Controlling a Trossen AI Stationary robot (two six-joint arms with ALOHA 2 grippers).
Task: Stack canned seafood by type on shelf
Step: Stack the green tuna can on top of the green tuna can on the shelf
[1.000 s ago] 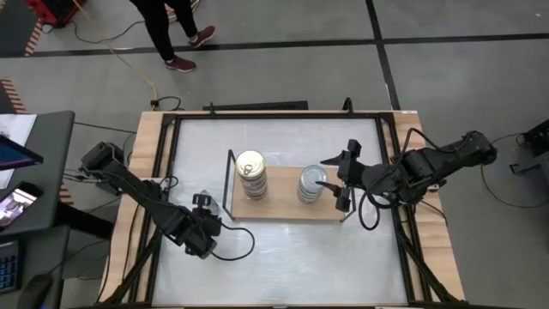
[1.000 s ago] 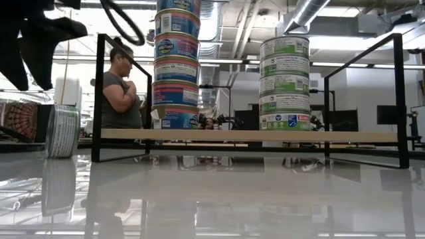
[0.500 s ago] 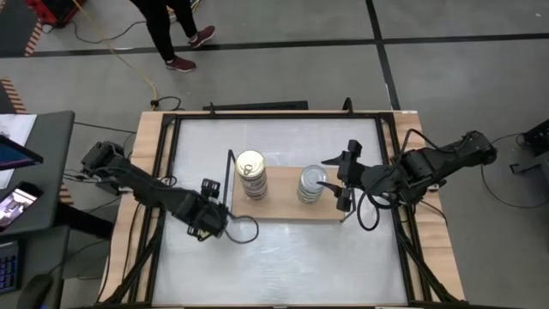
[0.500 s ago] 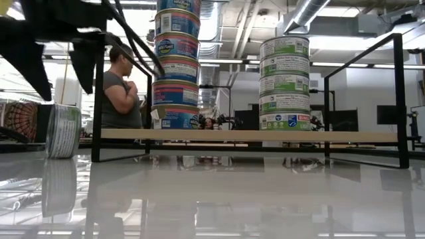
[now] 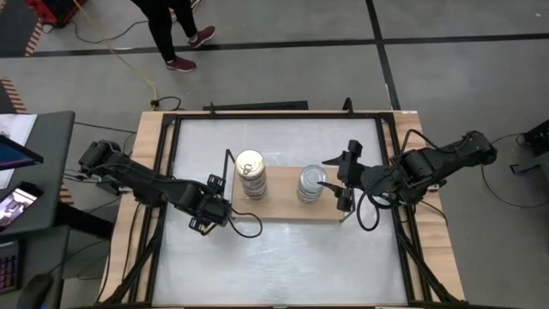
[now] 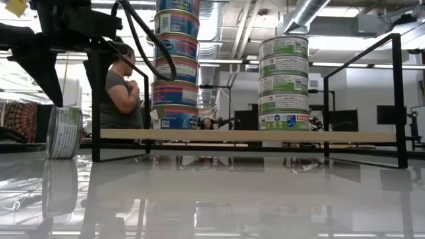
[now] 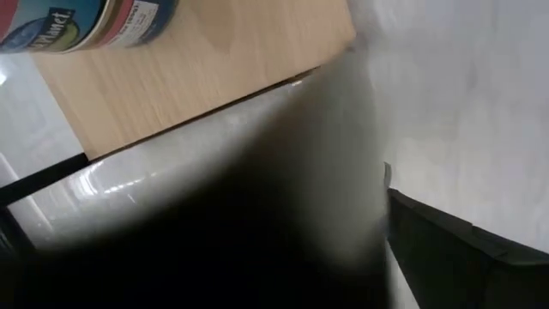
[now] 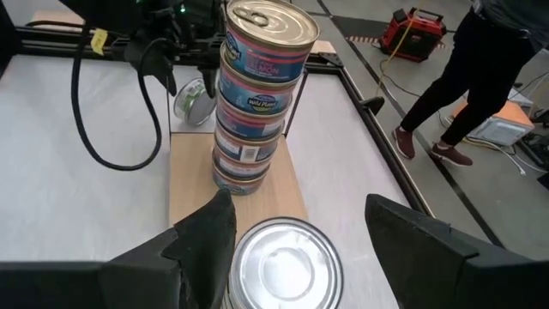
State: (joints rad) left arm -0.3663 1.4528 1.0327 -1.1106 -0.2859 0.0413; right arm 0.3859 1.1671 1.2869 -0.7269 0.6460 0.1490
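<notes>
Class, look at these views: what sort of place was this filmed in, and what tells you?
Probably a robotics lab or workshop: bare ceiling ducts, a taped grey floor with a loose yellow cable, and two dark robot arms at a framed white table.

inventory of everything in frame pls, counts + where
gold-lid tins: one stack, at least five visible, blue and red labels, shelf's left half.
silver-lid tins: one stack of five, green labels, shelf's right half.
loose tin: one, on edge, green label, on table left of shelf.
shelf: one, light wood, black wire ends, mid-table.
person: one, grey top, behind the table.
left gripper: open, off the shelf's left end.
right gripper: open, beside the silver stack.
</notes>
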